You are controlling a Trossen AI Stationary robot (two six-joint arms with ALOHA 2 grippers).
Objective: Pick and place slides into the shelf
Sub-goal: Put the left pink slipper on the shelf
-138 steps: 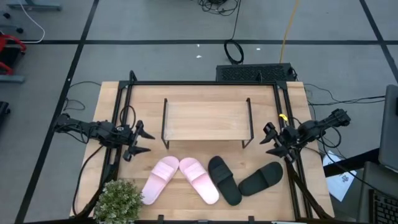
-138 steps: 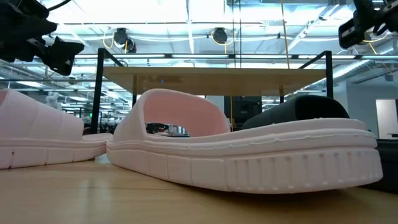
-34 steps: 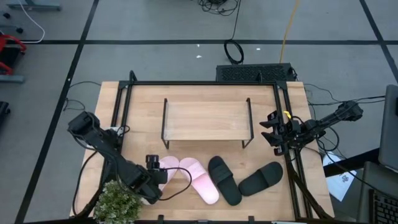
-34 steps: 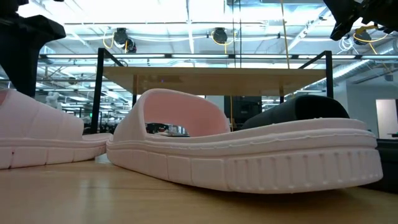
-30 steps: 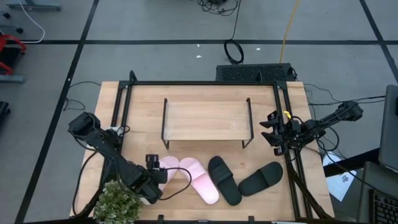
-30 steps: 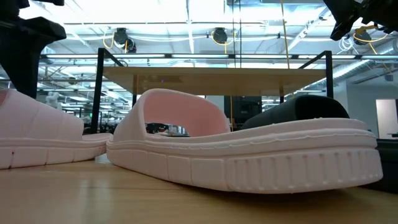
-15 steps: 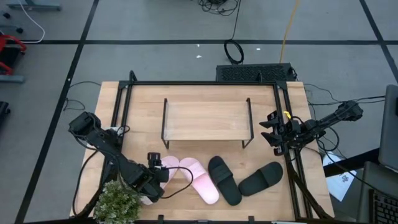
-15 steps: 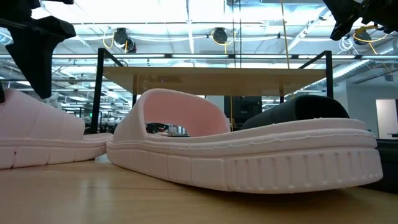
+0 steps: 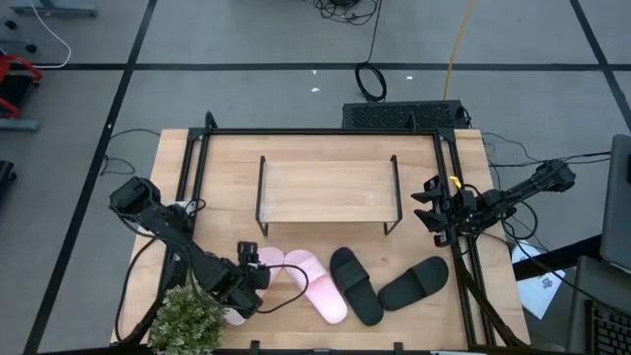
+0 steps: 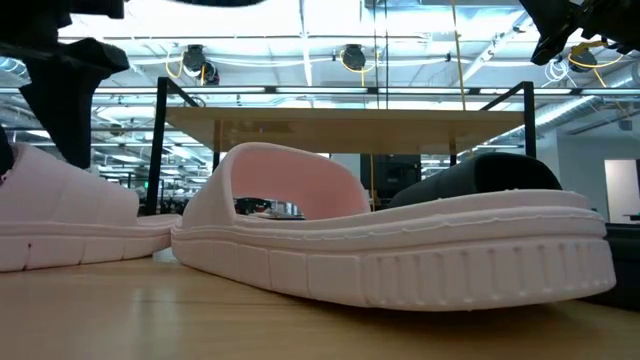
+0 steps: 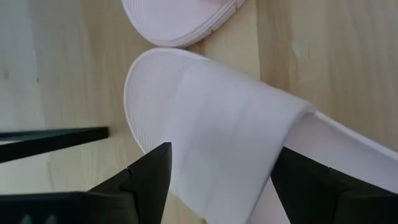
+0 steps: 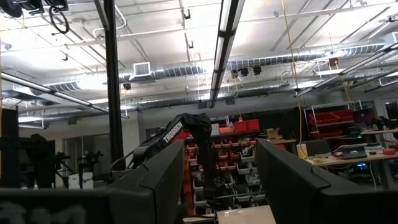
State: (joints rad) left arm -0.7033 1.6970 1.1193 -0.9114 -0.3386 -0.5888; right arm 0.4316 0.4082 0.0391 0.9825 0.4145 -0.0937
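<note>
Left gripper straddles pink slide's strap.

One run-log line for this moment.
left gripper: open, straddling strap of leftmost light pink slide sandal | right gripper: open, waiting at right table edge | wooden-top shelf: no sandals on top

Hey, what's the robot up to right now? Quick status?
Left gripper open, straddling the strap of the outer pink slide. Right gripper open, waiting at the table's right edge. Shelf holds no slides. Potted plant close beside the left arm.
</note>
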